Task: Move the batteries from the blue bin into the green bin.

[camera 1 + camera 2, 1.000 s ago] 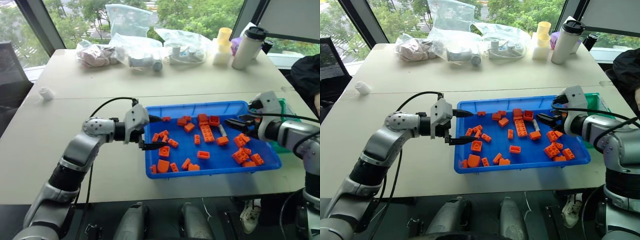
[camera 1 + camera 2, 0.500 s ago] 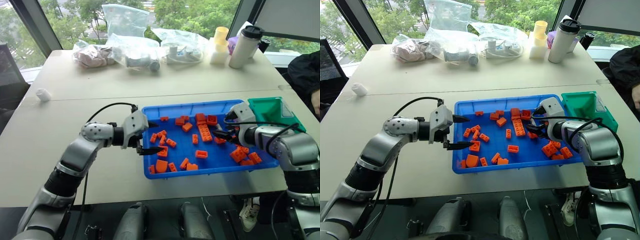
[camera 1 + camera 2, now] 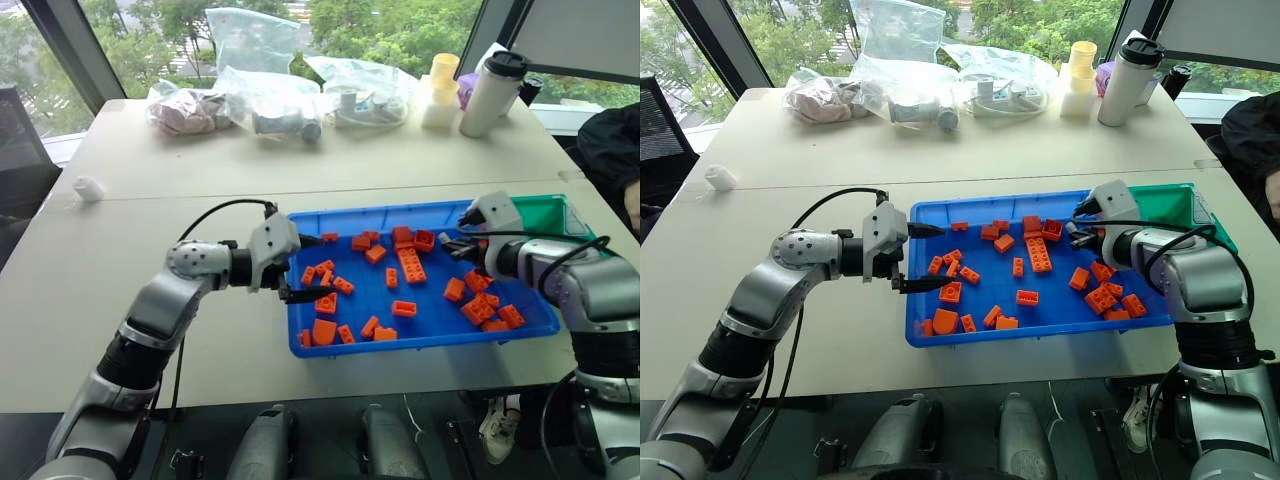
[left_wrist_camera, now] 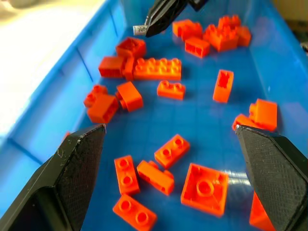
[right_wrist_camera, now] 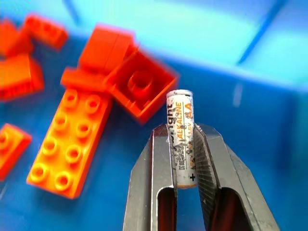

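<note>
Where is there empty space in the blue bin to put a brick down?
The blue bin has a bare strip of floor along its near right, between the brick in the middle and the cluster of bricks at the right end. The far middle, around the long brick, and the near left corner are crowded.

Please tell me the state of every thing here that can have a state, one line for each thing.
battery: clamped between the right gripper's fingers, above the blue bin.
right gripper: shut on the battery.
left gripper: open, holding nothing, over the orange bricks.
blue bin: holds scattered orange bricks.
green bin: contents cannot be seen.
tumbler: upright, lid on.
</note>
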